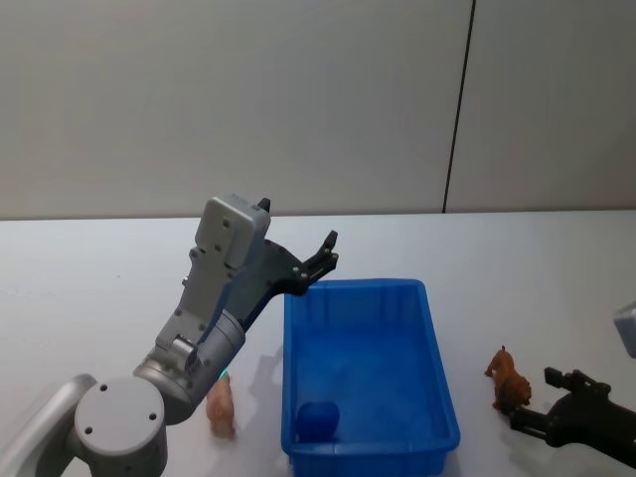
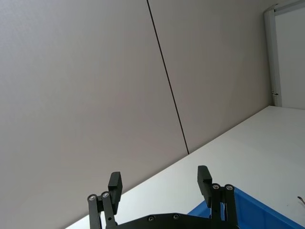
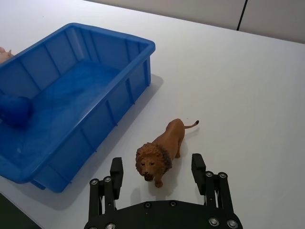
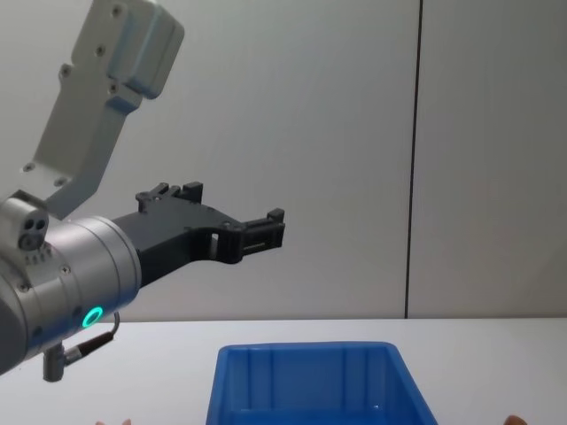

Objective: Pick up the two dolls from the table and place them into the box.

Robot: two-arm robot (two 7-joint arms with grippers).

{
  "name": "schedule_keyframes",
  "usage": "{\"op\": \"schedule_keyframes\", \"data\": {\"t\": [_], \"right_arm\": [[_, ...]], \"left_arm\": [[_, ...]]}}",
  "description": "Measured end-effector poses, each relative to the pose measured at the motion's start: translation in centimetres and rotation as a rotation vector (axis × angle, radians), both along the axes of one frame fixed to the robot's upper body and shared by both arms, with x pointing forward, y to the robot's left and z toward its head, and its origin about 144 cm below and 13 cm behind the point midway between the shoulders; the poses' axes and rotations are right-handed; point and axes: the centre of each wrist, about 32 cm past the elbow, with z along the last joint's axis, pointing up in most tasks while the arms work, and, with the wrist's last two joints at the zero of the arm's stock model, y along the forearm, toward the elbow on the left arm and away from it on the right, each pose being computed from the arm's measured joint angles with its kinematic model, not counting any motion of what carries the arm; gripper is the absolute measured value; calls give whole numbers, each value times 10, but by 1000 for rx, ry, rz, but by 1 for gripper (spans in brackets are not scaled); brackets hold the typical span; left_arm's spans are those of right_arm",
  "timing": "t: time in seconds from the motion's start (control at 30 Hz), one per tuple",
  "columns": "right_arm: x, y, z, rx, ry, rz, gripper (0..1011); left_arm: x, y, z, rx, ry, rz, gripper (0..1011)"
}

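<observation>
The lion doll [image 3: 162,150] stands upright on its four legs on the table [image 3: 248,86], between the two fingers of the right gripper [image 3: 157,164]. Its long axis runs slantwise out from the gripper's palm, with the head toward the palm and the tail pointing away. The right gripper is released. Its fingers [image 3: 198,167] stand spread on both sides of the lion's head and are apart from it. The right arm lies low, just over the table, and the box [image 3: 143,47] is near the outer side of one finger.

The pink doll [image 1: 221,402] lies on the table far behind and below the left gripper [image 1: 326,253], beside the elbow of that arm and just beside the left wall of the box [image 1: 437,368]. Its long axis goes about along this wall. Which end is the head I cannot tell.

The left arm is lifted high and bent, with the forearm rising toward the wall. The left gripper [image 2: 159,179] is released and holds nothing. The far left corner of the box [image 2: 257,214] is below it. Inside the box lies a blue lump [image 1: 318,419], at the near end.
</observation>
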Motion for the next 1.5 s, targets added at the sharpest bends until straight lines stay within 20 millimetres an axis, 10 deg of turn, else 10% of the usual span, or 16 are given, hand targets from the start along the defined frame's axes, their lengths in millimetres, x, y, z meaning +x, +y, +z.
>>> {"op": "schedule_keyframes", "data": {"t": [0.6, 1.5], "right_arm": [[6, 4, -3, 7, 19, 7, 404], [22, 29, 45, 70, -217, 134, 367]], "left_arm": [[0, 0, 0, 0, 0, 0, 1001], [0, 0, 0, 0, 0, 0, 1001]]}}
